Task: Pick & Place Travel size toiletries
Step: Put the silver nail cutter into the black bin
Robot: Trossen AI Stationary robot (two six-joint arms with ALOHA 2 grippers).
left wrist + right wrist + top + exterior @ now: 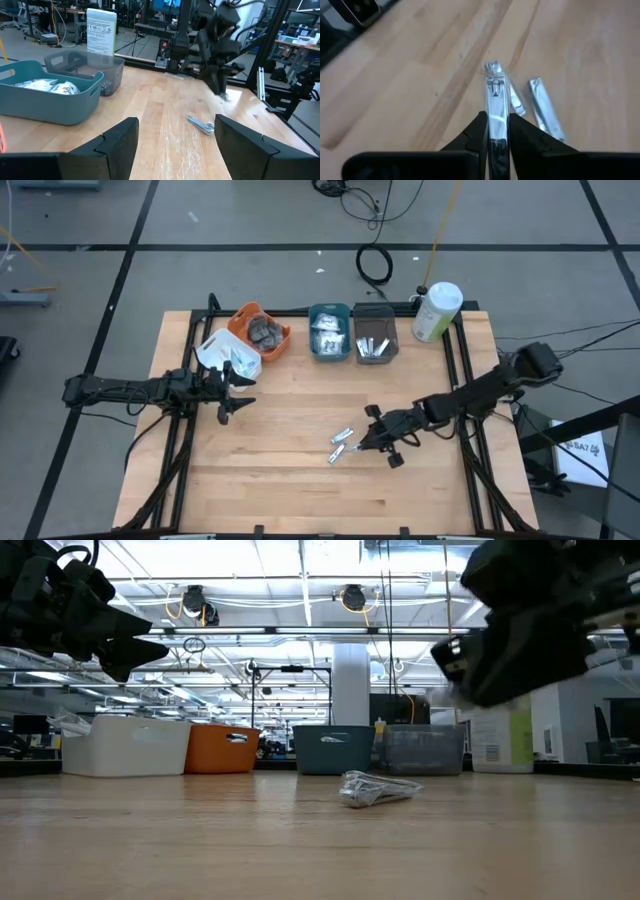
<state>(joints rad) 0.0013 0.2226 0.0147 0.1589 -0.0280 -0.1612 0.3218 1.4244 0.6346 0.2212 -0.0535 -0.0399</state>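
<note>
Two small wrapped silver nail clippers lie flat on the wooden table near its middle, also in the low view (375,788) and the right wrist view (545,112). My right gripper (372,440) hovers just right of them, shut on a third silver nail clipper. My left gripper (232,395) waits open near the table's left side, beside the white bin (228,355). Dark grey discs fill the orange bin (260,330), white packets the teal bin (329,332), and silver nail clippers the grey bin (374,337). My right gripper pinches the silver nail clipper's rear part (496,120) between its two fingers (479,131), which lie along the clipper. The clipper's free end (493,67) sticks out ahead of the fingertips. The fingers slant down from the table's right side. The clipper is lifted clear of the table.
The four bins stand in a row along the table's far edge, with a big white-and-green bottle (437,310) at the far right corner. Black frame rails run along the table's left and right sides. Bare wood lies between the two grippers and toward the near edge.
</note>
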